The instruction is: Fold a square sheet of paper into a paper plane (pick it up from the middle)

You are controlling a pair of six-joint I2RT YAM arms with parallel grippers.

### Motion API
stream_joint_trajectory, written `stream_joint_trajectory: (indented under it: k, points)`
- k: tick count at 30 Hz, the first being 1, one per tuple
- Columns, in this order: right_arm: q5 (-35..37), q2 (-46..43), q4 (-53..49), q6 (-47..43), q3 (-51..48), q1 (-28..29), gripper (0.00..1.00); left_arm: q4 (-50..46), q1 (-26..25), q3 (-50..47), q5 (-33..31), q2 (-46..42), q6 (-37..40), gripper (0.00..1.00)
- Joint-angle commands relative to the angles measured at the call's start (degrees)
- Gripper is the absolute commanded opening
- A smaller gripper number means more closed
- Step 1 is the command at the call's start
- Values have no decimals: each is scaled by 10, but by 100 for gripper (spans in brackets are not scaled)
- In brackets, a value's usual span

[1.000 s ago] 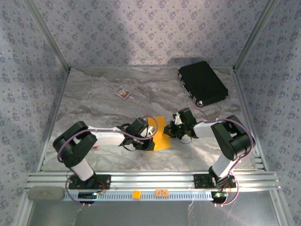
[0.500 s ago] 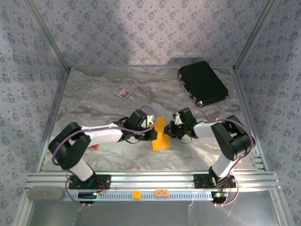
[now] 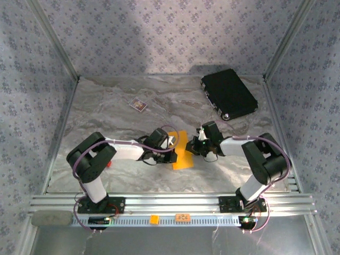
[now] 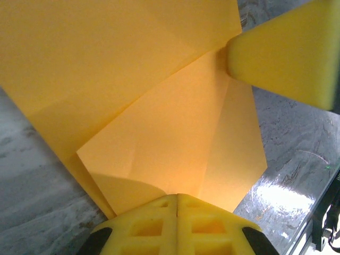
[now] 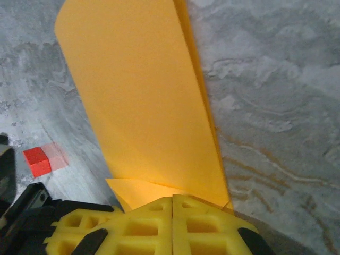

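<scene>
Marbled table (image 3: 106,111) is carrying a black case (image 3: 229,94) at its far right corner, well apart from the arms. The square sheet of paper (image 3: 183,154), creased into overlapping flaps, is sitting between the two grippers at the middle of the near half. The left gripper (image 4: 177,212) is pinching one edge with jaws pressed together, and the right gripper (image 5: 172,210) is clamping the opposite edge likewise. A small red block (image 5: 37,161) is lying on the table off to the paper's side.

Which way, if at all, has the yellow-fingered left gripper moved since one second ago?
Yes: the left gripper edged slightly away from the near aluminium rail.
</scene>
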Motion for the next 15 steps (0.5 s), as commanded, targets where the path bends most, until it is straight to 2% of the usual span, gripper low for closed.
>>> stream_joint_trajectory:
  k: [1,8,15]
  points:
    - [6,-19,-33,1,9,17,8,-6,-4,-18,-9,13,-3,0]
    - [14,12,-41,8,7,65,7,-8,-4,-17,-14,12,-4,0]
    - [22,25,-36,-6,-5,24,6,-16,-4,-17,-16,15,1,0]
